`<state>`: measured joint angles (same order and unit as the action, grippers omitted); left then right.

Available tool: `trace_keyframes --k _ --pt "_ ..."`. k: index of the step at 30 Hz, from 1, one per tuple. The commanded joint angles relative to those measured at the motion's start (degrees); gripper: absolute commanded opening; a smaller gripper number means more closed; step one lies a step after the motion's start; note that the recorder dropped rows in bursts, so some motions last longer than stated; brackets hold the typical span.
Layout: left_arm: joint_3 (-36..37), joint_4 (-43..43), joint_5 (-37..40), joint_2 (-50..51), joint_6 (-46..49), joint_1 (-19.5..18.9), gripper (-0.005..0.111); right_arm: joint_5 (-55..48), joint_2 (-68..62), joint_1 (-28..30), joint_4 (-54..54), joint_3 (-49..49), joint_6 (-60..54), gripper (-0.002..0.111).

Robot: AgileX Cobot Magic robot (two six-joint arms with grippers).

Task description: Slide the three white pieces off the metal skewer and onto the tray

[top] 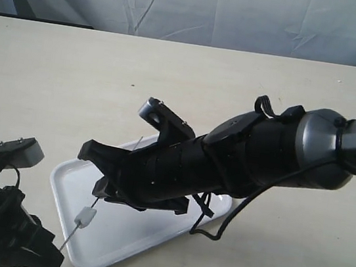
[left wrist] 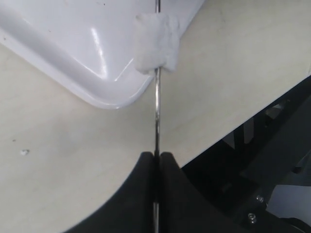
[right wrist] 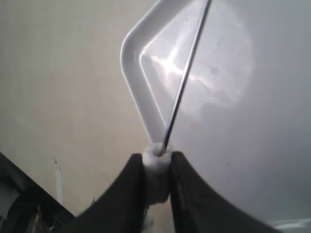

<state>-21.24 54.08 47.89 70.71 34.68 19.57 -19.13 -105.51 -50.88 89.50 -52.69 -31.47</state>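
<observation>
Fingers [left wrist: 138, 179] clamped on both arms

Left gripper [left wrist: 155, 158] presses its tips together on the metal skewer [left wrist: 156, 111]. A white piece [left wrist: 156, 43] sits further along, over the tray [left wrist: 73, 73] corner. Right gripper [right wrist: 156, 162] fingers [right wrist: 133, 184] squeeze a second white piece [right wrist: 156, 158].

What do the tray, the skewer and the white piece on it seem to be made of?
The tray: probably glossy white plastic; it shows sharp highlights and softly rounded corners.
The skewer: looks like polished metal, thin, straight, grey, with a bright glint along it.
The white piece: something soft and matte, perhaps marshmallow or foam; its surface is rough and fuzzy, with no shine.
</observation>
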Motion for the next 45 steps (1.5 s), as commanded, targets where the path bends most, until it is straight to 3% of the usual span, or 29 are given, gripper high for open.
trace_keyframes --k 1,7,16,18,21,22,28,34,38,45 --pt "0.2 -0.1 2.8 0.1 0.4 0.0 0.0 4.1 -0.1 0.2 -1.6 -0.3 -1.6 0.013" --pt "0.2 0.0 4.4 0.0 0.4 0.0 0.0 7.5 -0.1 2.8 -4.2 -0.3 -1.6 0.014" --pt "0.2 0.4 14.0 0.0 -0.1 0.0 0.0 7.6 -0.1 10.9 -10.4 -0.3 -3.0 0.014" --pt "0.2 -0.1 13.2 0.0 -0.1 0.0 0.0 5.4 -0.1 12.5 -13.7 -0.3 -3.0 0.019" --pt "0.2 -1.4 12.6 0.0 -1.7 0.0 0.0 5.1 -0.1 12.5 -16.0 -0.3 -3.0 0.04" --pt "0.2 -1.4 13.3 0.0 -1.7 0.0 0.0 6.5 -0.1 12.5 -15.9 -0.3 -2.9 0.042" --pt "0.2 -2.0 10.2 0.0 -2.6 0.0 0.0 3.2 -0.1 12.5 -15.8 -0.3 -2.0 0.042" --pt "0.2 -2.4 2.5 0.0 -2.6 0.0 0.0 -5.2 -0.1 12.5 -12.3 -0.3 -1.9 0.042" --pt "0.2 -2.6 2.2 0.0 -2.6 0.0 0.0 -12.0 -0.1 12.3 -10.4 -0.3 -1.9 0.042" --pt "0.2 -1.0 2.3 0.0 -1.1 0.0 0.0 -10.4 -0.1 5.9 -6.6 -0.3 -1.9 0.042"
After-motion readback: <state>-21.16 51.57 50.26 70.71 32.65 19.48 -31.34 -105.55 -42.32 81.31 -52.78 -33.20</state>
